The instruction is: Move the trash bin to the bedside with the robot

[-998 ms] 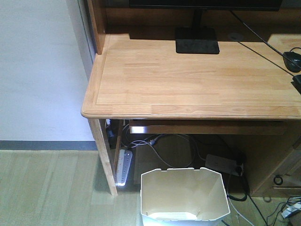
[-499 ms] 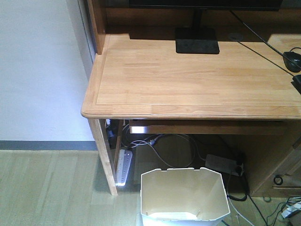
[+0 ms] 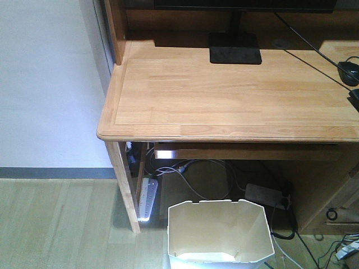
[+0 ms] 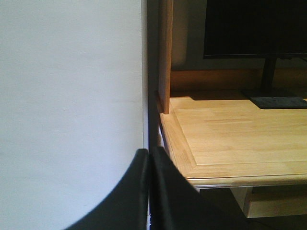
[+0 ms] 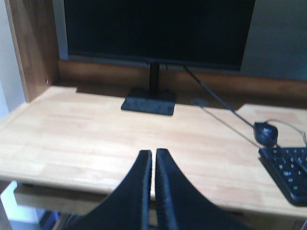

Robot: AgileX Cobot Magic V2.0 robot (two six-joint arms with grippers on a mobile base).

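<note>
You have the trash bin [image 3: 219,231] standing on the floor [image 3: 56,224], just in front of the tabletop [image 3: 224,89]. Your left end effector [image 4: 148,160] and right end effector [image 5: 153,158] are both closed, holding nothing.

The right gripper [image 5: 153,154] fills the lower middle of the view, its two black fingers pressed together with only a thin slit between them and nothing held. Beyond it lies a light wooden desk [image 5: 72,134]. A dark monitor [image 5: 158,28] stands at the back on a flat black base [image 5: 148,103]. A black cable [image 5: 216,100] runs down to the right towards a black mouse [image 5: 265,132], just beside a black keyboard [image 5: 288,172] at the right edge. A blurred round spot [image 5: 196,101] beside the base may be a cable hole.
</note>
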